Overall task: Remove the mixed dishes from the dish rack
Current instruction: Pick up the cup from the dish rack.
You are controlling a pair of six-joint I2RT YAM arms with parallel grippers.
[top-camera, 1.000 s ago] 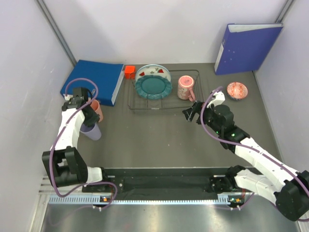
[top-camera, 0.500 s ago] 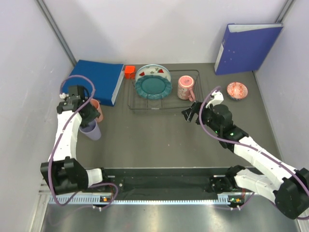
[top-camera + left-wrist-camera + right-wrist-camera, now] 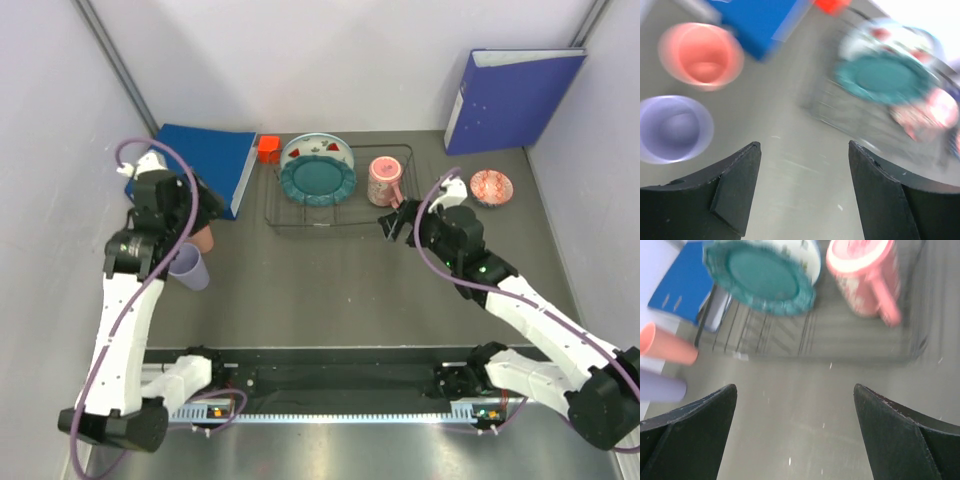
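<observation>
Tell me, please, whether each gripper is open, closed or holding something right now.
Left gripper: open, holding nothing.
Right gripper: open, holding nothing.

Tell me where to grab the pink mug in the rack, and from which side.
Likely best: take the pink mug by its handle, which juts toward the right gripper at the right end of the dish rack. Come in from the front with the jaws open. The teal plate stands to the mug's left.
</observation>
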